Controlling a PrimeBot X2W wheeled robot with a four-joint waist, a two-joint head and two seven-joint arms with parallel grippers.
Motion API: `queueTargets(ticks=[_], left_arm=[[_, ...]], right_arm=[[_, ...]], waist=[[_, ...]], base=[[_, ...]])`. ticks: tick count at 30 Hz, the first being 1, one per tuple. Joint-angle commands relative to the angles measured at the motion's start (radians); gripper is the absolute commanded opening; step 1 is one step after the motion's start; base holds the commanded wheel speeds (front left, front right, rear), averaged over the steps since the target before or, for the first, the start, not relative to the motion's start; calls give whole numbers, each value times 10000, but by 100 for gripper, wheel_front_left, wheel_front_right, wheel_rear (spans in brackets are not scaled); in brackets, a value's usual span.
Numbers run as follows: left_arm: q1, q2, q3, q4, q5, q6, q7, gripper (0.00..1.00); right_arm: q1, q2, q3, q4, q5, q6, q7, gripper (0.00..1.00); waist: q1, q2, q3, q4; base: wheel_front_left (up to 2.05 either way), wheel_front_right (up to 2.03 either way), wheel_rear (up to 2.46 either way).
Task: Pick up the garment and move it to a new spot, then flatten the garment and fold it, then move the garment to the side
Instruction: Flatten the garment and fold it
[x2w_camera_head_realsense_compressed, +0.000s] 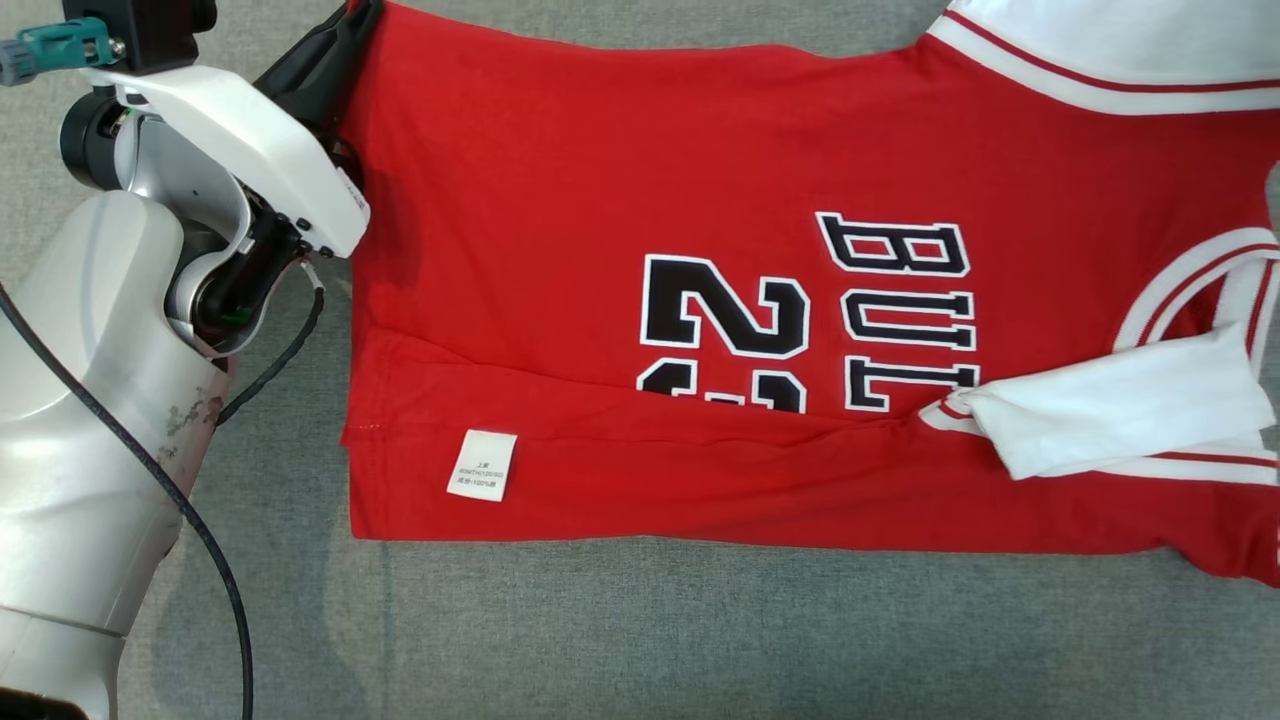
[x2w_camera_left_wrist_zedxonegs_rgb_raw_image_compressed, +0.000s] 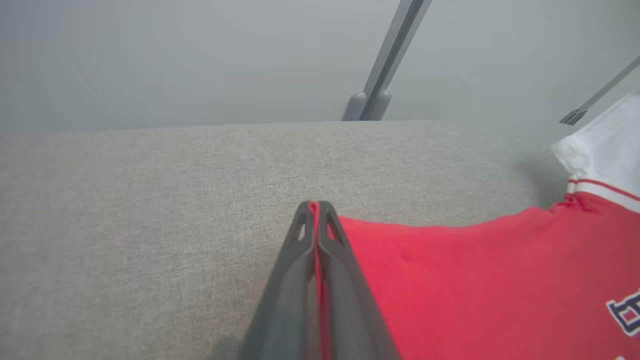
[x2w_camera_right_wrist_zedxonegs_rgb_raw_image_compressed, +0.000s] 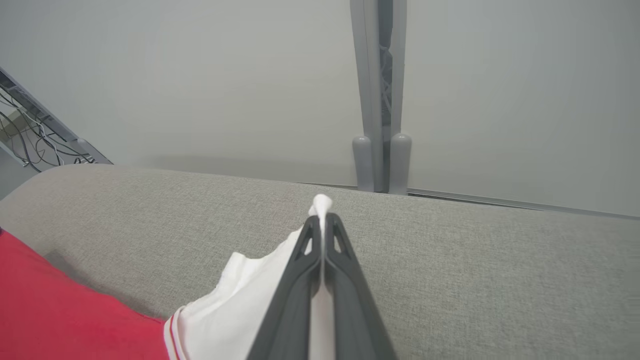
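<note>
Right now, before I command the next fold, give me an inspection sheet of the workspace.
Surface: grey woven fabric pad under the garment.
Job's things: red sports jersey with white sleeves lies spread, its near long edge folded over the black number; one white sleeve is tucked inward; a small white care label faces up.
Clutter: nothing seen.
Grippers: left gripper shut on the jersey's red hem; right gripper shut on white sleeve cloth.
Cables: black cable along the pale left forearm; tangled wires beyond the pad.
Surroundings: pale grey wall, grey upright post.
</note>
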Motion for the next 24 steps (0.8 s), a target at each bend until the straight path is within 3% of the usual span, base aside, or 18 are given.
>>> queueTargets(ticks=[1,10,18,24], left_arm=[[100,106,92,-101,-91,46,-32,0],[1222,522,543,-1472,-1063,24,52,0],[3585,1607,1171,-3721,-2307,282,487,0],[4943,2037,1643,-4800,-2973,629,461,0]], right_arm=[[159,-118,26,-128,145,1,-110,0],[1577,-778,-201,-2044,1514,1,116,0],[4889,-1415,-1215,-4447,2883,1,393,0],[7253,-1284,-2073,-5633,3301,1,-11,0]], waist=[[0,0,-99,-94],[0,0,-398,-266],[0,0,-660,-645],[0,0,-637,-817]], base=[[0,0,0],[0,0,0],[0,0,0],[0,0,0]])
